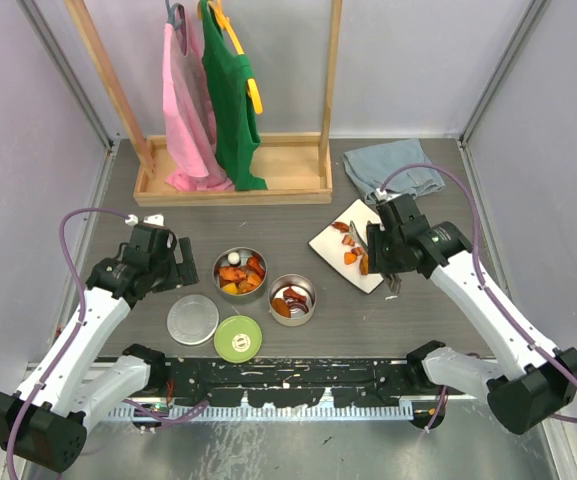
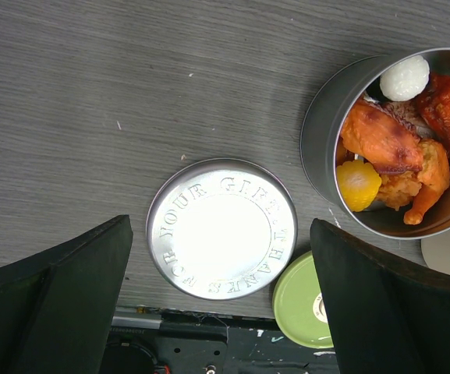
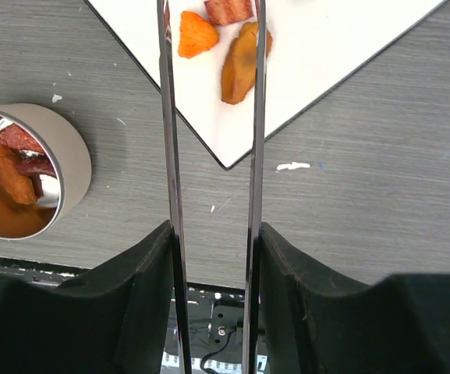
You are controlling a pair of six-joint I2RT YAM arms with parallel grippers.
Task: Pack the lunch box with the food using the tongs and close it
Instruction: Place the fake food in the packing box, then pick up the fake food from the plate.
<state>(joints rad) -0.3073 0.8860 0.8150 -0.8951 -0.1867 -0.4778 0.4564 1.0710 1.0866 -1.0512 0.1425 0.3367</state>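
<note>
Roughly halfway: both tins [image 2: 318, 132] hold food [image 1: 238, 272], my right gripper [image 3: 213, 241] grips the tongs [image 3: 257, 156] above chunks [image 3: 239, 62] left on the plate [image 3: 341, 39], my left gripper [image 2: 221, 257] gapes empty, lids [image 2: 221, 226] off.

Left hand [image 2: 221, 261] wide — right hand [image 3: 213, 253] gripping

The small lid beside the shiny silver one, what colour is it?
The small lid is lime green; the top camera shows it best.
</note>
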